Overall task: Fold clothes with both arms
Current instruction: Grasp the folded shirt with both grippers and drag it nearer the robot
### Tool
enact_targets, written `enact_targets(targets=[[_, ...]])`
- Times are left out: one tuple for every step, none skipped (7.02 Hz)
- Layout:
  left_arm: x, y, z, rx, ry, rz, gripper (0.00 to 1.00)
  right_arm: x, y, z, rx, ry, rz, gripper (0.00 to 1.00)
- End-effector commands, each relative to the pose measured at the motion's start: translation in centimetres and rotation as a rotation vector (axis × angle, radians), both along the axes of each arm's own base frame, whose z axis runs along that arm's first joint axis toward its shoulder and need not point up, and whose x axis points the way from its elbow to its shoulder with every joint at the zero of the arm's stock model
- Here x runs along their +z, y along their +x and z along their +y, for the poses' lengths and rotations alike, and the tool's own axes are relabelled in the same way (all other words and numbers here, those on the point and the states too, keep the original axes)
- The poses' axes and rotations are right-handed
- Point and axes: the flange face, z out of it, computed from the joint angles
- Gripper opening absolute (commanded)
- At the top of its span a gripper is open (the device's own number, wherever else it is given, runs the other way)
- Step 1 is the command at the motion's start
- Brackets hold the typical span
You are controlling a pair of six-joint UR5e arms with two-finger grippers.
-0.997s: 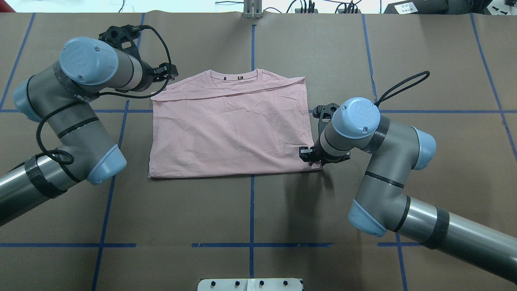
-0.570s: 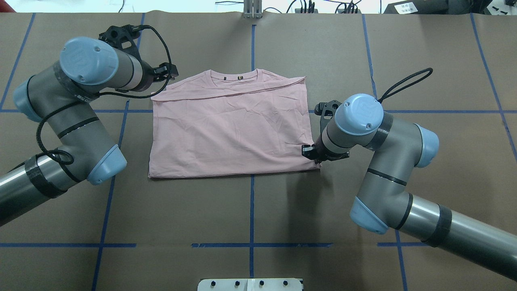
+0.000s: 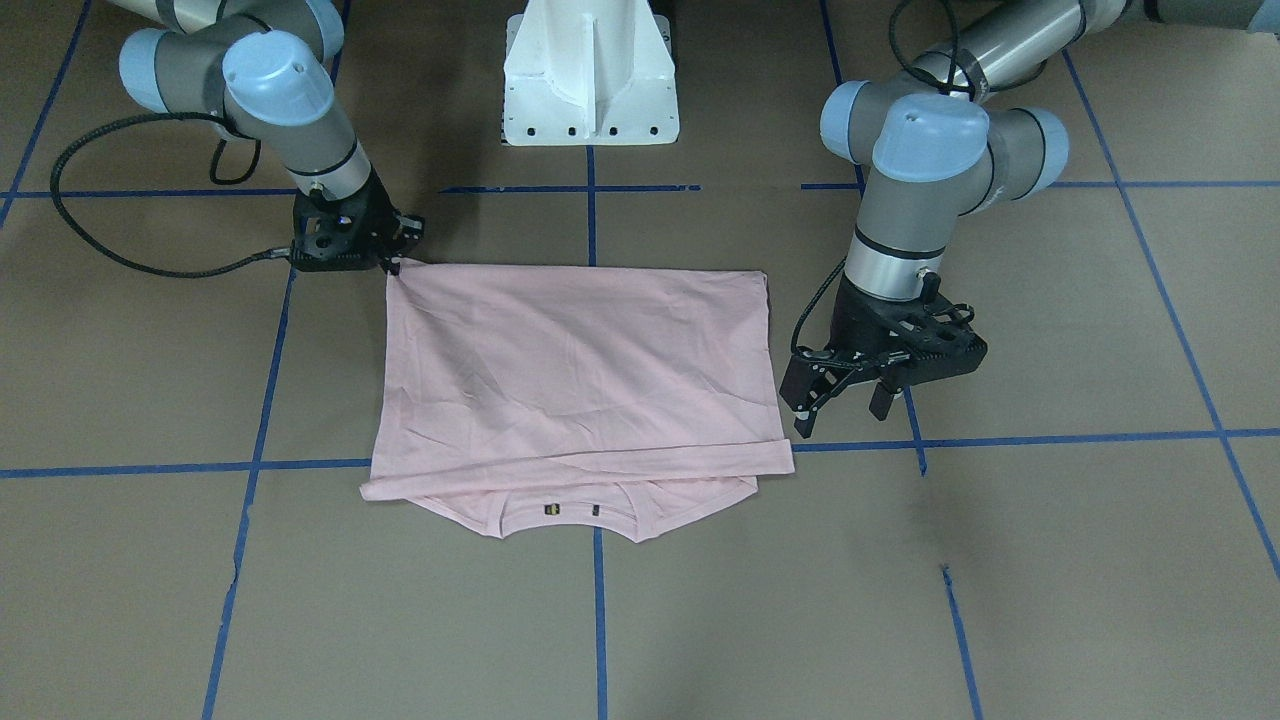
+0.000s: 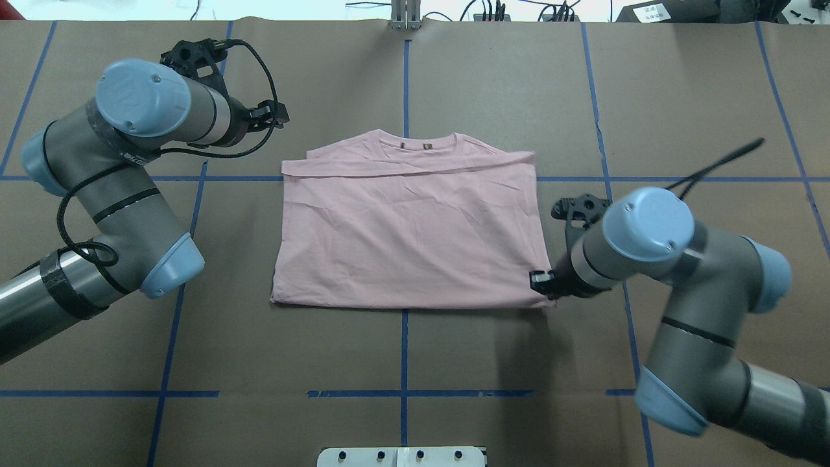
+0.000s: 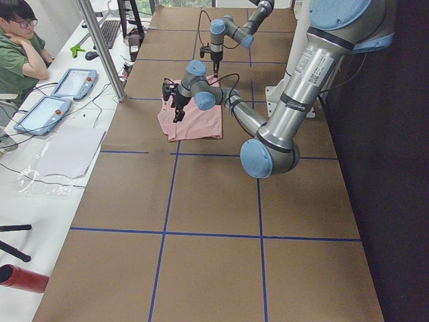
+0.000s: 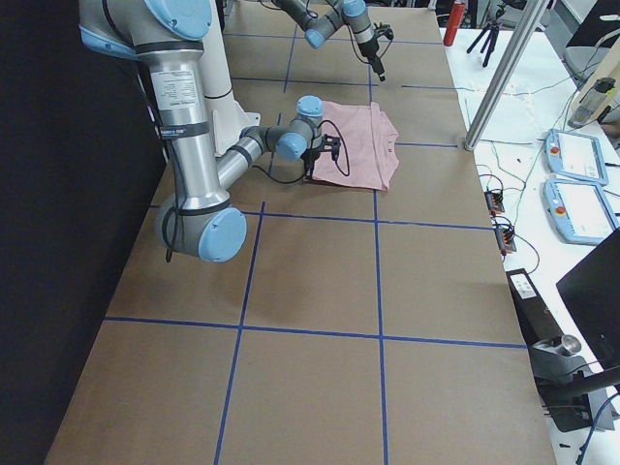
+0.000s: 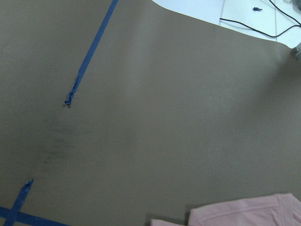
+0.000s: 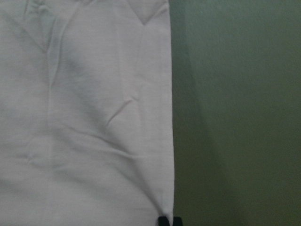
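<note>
The pale pink T-shirt (image 4: 408, 240) lies folded flat on the brown table, plain side up, with its collar (image 4: 415, 143) at the far edge. My right gripper (image 4: 543, 285) is shut on the shirt's near right corner; the right wrist view shows black fingertips (image 8: 168, 220) pinching that corner. In the front-facing view the same right gripper (image 3: 392, 262) sits at the shirt (image 3: 580, 370). Raised off the table beyond the shirt's far left corner, my left gripper (image 4: 275, 118) touches no cloth. Its fingers are spread open and empty in the front-facing view (image 3: 840, 408).
Blue tape lines (image 4: 404, 350) grid the table. The white pedestal (image 3: 590, 75) stands at the robot's edge. Beyond the far edge are cables (image 4: 486, 10). In the left side view a seated person (image 5: 20, 40) and tablets (image 5: 74, 82) occupy a white side table.
My right gripper has dragged the shirt by its corner to the right and toward the robot. The left arm held still, so the shirt slid away from it.
</note>
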Motion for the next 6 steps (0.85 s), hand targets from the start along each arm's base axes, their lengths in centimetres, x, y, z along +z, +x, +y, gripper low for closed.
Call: enact_targets(targets=[[-0.8, 0.0, 0.7, 0.007, 0.006, 0.006, 1.00, 0.7, 2.4, 10.1, -0.160, -0.101, -0.005, 0.00], [-1.5, 0.3, 1.4, 0.018, 0.007, 0.007, 1.00, 0.3, 1.9, 15.3, -0.221, -0.159, 0.006, 0.00], [-2.2, 0.2, 2.0, 0.025, 0.006, 0.005, 1.00, 0.2, 0.9, 18.0, -0.260, -0.186, 0.015, 0.00], [-2.7, 1.0, 3.2, 0.047, 0.011, 0.008, 1.00, -0.2, 0.6, 18.4, -0.269, -0.184, 0.002, 0.99], [-3.2, 1.9, 4.3, 0.070, 0.015, 0.017, 1.00, -1.5, 1.3, 17.5, -0.248, -0.175, -0.029, 1.00], [-4.1, 2.3, 7.3, 0.152, -0.037, 0.030, 1.00, -3.0, 2.4, 13.9, -0.166, -0.163, -0.068, 1.00]])
